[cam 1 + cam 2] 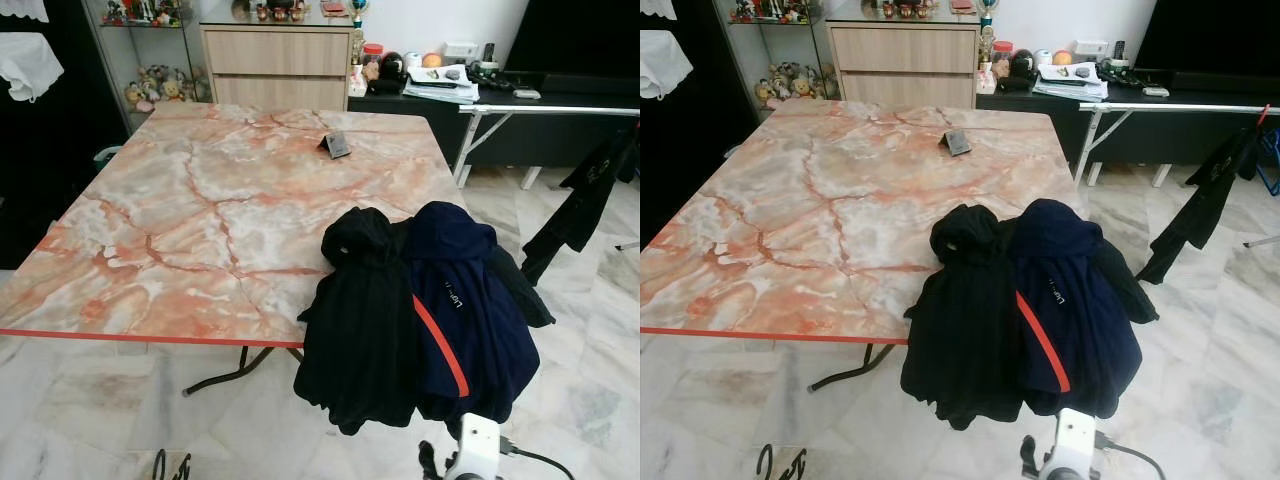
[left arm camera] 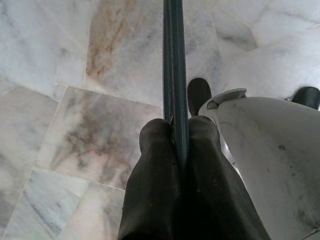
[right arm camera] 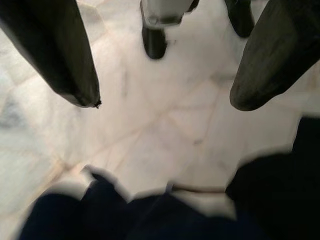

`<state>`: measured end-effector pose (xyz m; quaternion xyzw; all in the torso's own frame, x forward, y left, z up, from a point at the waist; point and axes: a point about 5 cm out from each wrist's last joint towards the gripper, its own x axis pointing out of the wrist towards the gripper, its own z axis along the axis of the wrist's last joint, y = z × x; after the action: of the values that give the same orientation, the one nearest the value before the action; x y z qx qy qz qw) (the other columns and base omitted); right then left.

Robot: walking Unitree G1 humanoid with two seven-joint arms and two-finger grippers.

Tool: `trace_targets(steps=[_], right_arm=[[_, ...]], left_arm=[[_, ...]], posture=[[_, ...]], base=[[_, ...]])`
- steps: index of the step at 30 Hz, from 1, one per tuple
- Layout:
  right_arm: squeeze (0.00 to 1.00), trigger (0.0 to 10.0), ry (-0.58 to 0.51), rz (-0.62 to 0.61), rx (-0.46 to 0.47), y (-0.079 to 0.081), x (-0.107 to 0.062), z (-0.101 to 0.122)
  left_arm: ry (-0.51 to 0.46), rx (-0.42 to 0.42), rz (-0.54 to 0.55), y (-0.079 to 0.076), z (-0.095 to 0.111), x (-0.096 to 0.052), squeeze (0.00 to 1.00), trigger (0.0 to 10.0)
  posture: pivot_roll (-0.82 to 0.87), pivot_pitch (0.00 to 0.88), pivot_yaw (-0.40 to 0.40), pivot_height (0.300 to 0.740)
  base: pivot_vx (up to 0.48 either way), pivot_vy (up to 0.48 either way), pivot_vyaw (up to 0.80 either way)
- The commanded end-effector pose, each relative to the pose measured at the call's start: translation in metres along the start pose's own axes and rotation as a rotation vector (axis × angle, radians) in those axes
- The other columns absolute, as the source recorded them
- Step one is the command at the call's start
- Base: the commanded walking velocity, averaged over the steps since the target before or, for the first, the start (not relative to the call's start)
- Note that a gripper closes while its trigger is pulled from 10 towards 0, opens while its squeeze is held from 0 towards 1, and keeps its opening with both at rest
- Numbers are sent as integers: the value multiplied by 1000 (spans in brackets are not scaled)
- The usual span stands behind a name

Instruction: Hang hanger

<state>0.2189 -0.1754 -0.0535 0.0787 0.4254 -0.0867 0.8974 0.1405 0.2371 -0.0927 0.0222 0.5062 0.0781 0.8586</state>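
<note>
Fingers [image 2: 150, 145] of left gripper [image 2: 175, 137] pinch hanger [image 2: 174, 60]; right gripper [image 3: 165, 95] spread, floorward.

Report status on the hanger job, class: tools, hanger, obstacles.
Left tool shut on hanger, low over floor. Right tool open, empty, above jackets' hem. Black jacket and navy jacket drape table edge ahead.

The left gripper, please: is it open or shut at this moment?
Shut on the hanger. In the left wrist view the left gripper has both black fingers pressed against a thin dark hanger bar that runs out between them above the marble floor.
</note>
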Motion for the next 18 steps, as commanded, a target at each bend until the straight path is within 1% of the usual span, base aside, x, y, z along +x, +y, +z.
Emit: trace_targets(steps=[1,4,6,7,10,12,15,18], right_arm=[[0,10000,27,10,-6,1,1,-14],[0,10000,46,52,-9,7,4,-24],[0,10000,88,35,11,3,3,-37],[0,10000,98,34,13,2,3,-40],[0,10000,103,32,9,1,3,-47],[0,10000,99,35,12,1,3,-47],[0,10000,98,41,10,0,2,-51],[0,10000,115,14,15,-8,0,-60]], left_arm=[[12,9,7,3,-3,-1,0,10000],[13,25,4,3,-3,-1,0,10000],[13,41,-3,2,-2,-1,0,10000],[12,44,-5,2,-2,-1,0,10000],[15,68,-10,2,-3,-1,0,10000],[17,73,-8,2,-3,-1,0,10000],[21,81,-7,2,-3,-1,0,10000],[20,75,-10,2,-3,0,0,10000]], posture=[[-123,46,16,740],[-115,34,26,740],[-96,26,23,740],[-89,22,20,740],[-87,12,21,740],[-89,11,22,740],[-87,11,23,740],[-81,19,19,740]], base=[[0,0,0],[0,0,0],[0,0,0],[0,0,0],[0,0,0],[0,0,0],[0,-291,0],[0,-300,0]])
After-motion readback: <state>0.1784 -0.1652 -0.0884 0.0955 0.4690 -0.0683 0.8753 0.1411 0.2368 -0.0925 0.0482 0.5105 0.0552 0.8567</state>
